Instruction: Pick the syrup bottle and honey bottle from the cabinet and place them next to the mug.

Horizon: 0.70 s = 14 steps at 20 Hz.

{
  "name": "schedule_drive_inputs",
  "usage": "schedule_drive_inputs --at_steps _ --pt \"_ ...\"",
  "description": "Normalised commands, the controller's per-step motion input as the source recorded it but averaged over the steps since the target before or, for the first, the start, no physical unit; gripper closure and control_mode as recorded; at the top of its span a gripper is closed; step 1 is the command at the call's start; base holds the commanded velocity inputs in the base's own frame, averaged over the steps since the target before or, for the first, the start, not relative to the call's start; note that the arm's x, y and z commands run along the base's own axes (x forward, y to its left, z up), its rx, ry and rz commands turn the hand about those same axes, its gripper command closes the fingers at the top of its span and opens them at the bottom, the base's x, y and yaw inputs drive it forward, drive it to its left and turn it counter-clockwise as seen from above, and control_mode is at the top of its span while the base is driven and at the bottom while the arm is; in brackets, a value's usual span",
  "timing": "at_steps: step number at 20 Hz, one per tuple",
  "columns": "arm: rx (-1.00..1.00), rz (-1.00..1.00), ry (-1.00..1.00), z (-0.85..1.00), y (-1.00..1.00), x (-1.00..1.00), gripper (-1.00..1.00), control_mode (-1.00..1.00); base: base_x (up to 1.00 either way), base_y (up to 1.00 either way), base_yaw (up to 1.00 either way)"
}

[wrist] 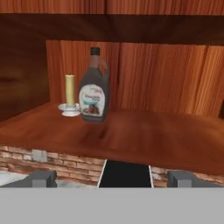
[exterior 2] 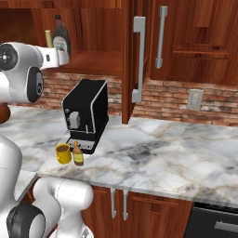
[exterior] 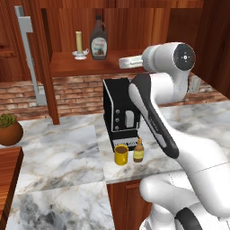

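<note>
Marble counter [exterior: 63, 152] is seen running below a brick backsplash [exterior 2: 172, 100], with the reddish-brown cabinet [exterior: 85, 67] opened above it. On the cabinet's shelf board the syrup bottle [exterior: 98, 40] is stood upright, just beside a cream candle [exterior: 79, 42] on a white holder; the two are seen apart in the hand view, where the bottle [wrist: 93, 89] is placed a little nearer than the candle [wrist: 69, 94].

The gripper [wrist: 113, 178] is held in front of the shelf edge, short of the syrup bottle, with its fingers [wrist: 41, 178] spread wide apart and nothing between them.

Down on the counter, a black coffee machine [exterior: 120, 112] is stood, and before it the yellow mug [exterior: 121, 154] is set. The honey bottle [exterior: 139, 151] is placed upright just beside the mug, on its right in the left base view.
</note>
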Motion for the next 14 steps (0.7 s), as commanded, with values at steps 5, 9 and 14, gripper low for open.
schedule_drive_inputs --at_steps 5,9,14 --pt "0.09 0.0 0.18 0.0 -0.11 0.61 -1.0 -1.0 0.0 0.0 0.0" --pt "0.12 0.0 0.17 0.0 0.0 0.69 -1.0 -1.0 0.0 0.0 0.0" --pt "0.12 0.07 0.04 0.01 0.0 0.4 -1.0 -1.0 0.0 0.0 0.0"
